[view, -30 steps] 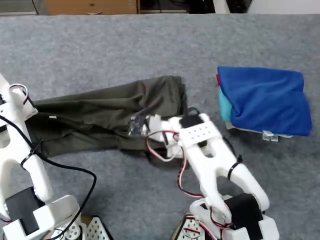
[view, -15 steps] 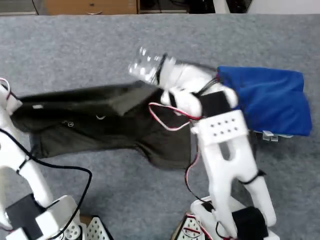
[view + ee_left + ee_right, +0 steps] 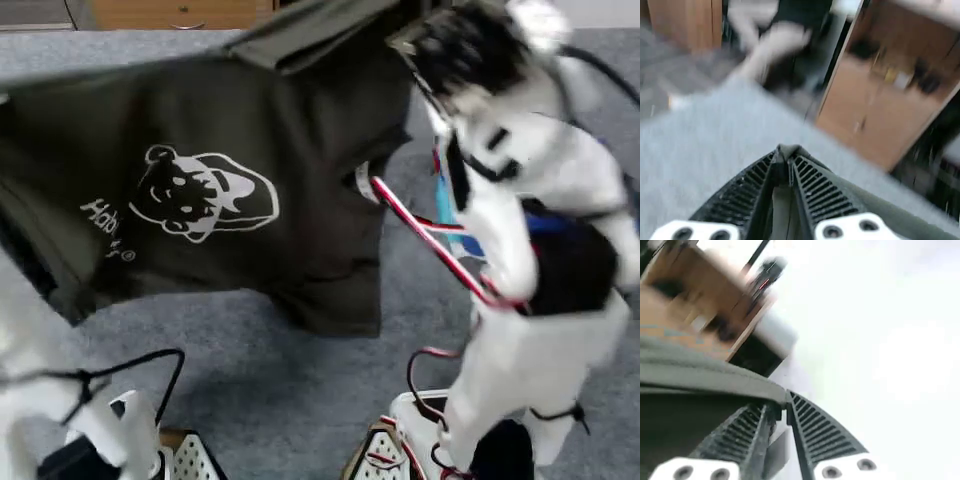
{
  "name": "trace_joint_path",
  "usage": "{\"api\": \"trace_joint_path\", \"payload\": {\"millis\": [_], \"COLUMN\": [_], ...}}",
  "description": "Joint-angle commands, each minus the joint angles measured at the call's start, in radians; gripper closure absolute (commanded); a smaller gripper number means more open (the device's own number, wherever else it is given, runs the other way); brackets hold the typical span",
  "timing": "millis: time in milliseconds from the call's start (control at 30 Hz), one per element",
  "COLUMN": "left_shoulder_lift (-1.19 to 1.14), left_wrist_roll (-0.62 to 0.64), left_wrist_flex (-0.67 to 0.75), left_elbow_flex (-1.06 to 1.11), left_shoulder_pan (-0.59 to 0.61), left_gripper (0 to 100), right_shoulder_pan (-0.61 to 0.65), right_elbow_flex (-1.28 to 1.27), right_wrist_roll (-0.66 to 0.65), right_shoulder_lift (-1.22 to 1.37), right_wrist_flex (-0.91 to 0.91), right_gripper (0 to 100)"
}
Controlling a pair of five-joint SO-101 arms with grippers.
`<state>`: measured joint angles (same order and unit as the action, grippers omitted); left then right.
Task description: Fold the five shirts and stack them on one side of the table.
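Dark green shirt (image 3: 200, 200) hangs spread wide in the air above the tabletop (image 3: 300, 400). Left jaws pinch one top corner and right jaws pinch the other, both closed on cloth. Its long side runs from arm to arm.

- The right arm (image 3: 520, 160) is built of white, rounded plastic segments, with black motor blocks (image 3: 570, 268) set between them.
- Red and white cables (image 3: 430, 238) are looped along it.
- The left arm (image 3: 22, 345) is likewise white, and a thin black cable (image 3: 150, 355) is run from it.
- A white perforated plate (image 3: 190, 462) is fitted at its base.
- The left gripper (image 3: 785, 151) is formed of black ribbed fingers (image 3: 812, 187) on white mounts (image 3: 855, 226) with round screw holes.
- The right gripper (image 3: 783, 402) is made the same way.
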<state>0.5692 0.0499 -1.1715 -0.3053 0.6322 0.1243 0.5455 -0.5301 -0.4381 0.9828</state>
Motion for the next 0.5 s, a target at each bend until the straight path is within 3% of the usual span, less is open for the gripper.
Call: {"api": "trace_joint_path", "payload": {"millis": [0, 267, 467], "left_shoulder_lift": [0.071, 0.225, 0.329], "left_wrist_roll": [0.008, -0.035, -0.091], "left_wrist_flex": [-0.006, -0.083, -0.083], "left_elbow_flex": [-0.141, -0.354, -0.393], "left_shoulder_pan": [0.002, 0.0, 0.006], "left_gripper": [98, 98, 98], "right_shoulder_pan": [-0.041, -0.038, -0.042], "right_elbow_flex": [0.193, 0.441, 0.567], "right_wrist_roll": [0.008, 0.005, -0.005], "right_shoulder_lift": [-0.038, -0.042, -0.042], "right_wrist_flex": [-0.025, -0.025, -0.009], "right_gripper": [99.6, 99.6, 99.6]}}
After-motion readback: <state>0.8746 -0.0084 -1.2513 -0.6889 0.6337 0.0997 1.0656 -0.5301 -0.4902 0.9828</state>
